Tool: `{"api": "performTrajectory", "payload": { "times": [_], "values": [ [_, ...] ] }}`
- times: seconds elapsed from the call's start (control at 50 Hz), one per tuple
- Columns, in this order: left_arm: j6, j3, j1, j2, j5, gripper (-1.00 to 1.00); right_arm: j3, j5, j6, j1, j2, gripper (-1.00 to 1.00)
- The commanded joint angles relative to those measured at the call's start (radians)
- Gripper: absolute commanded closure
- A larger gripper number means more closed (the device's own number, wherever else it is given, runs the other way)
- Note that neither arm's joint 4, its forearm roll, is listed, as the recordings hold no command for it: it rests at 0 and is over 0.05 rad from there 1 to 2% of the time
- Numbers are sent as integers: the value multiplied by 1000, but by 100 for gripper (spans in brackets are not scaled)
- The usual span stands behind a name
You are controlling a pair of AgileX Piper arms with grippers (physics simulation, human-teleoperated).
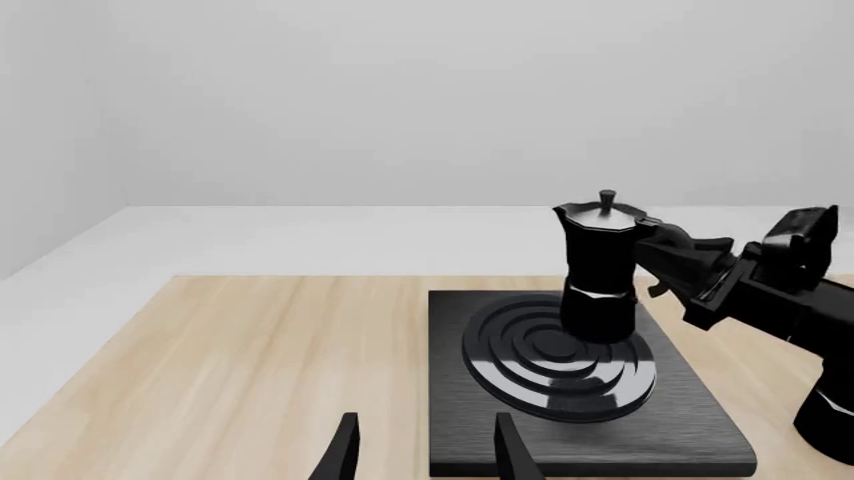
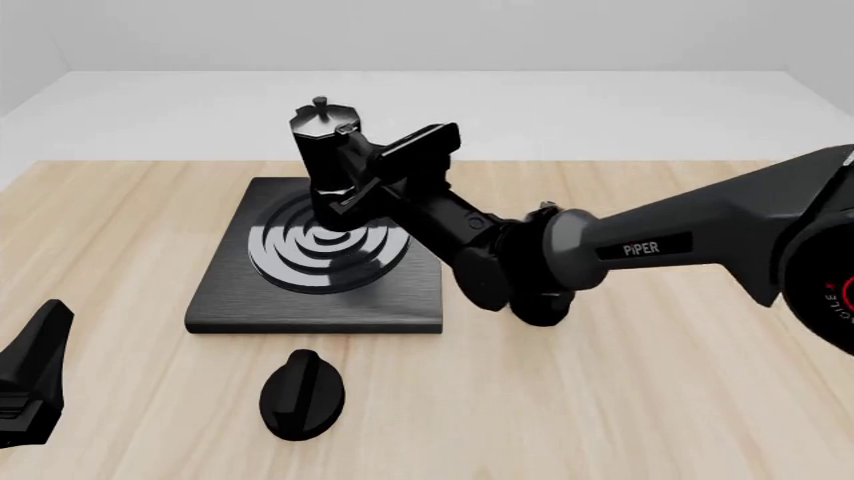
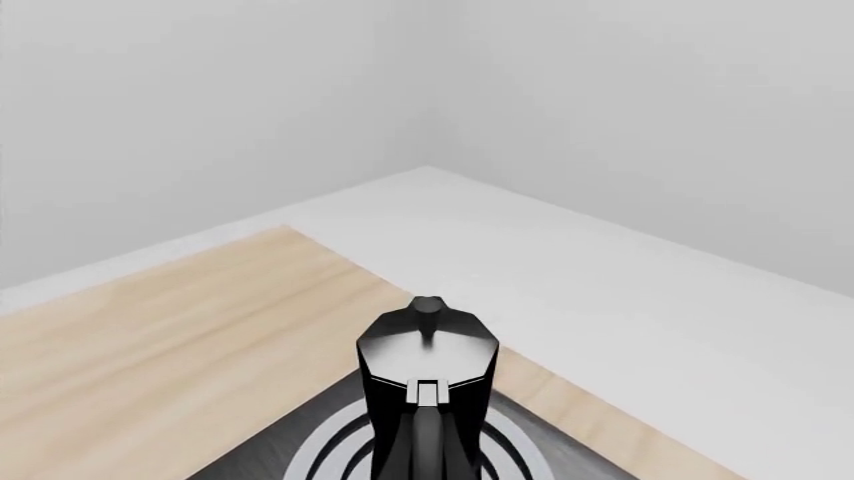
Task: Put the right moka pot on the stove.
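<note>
The right moka pot (image 2: 322,150) is black and faceted, with a glossy lid and a small knob. It stands upright over the ringed burner of the stove (image 2: 234,290), a flat dark grey slab. I cannot tell whether its base touches the rings. My right gripper (image 2: 355,186) reaches in from the right and is shut on the pot's handle side. The left wrist view shows the pot (image 1: 597,270), the stove (image 1: 694,400) and the right gripper (image 1: 661,255). The right wrist view looks down on the lid (image 3: 427,350). My left gripper (image 1: 427,458) is open and empty, short of the stove.
A small black oval knob (image 2: 302,393) lies on the wooden table in front of the stove. My left gripper (image 2: 34,372) sits at the near left corner. The right arm (image 2: 641,245) stretches across the table's middle from the right.
</note>
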Motion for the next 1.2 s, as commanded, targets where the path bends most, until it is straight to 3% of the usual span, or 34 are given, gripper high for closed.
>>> {"api": "performTrajectory", "payload": {
  "times": [0.02, 0.44, 0.92, 0.94, 1.2],
  "values": [
    [0, 0, 0, 0, 0, -100, -104, 9, 5, 13, 51, 100],
    [0, 0, 0, 0, 0, -100, -196, 19, 29, 14, 180, 100],
    [0, 0, 0, 0, 0, -100, -108, -16, 59, 3, 165, 100],
    [0, 0, 0, 0, 0, -100, -93, -22, 62, 6, 154, -100],
    [0, 0, 0, 0, 0, -100, 11, -47, 48, 21, 61, -100]
  ]
}}
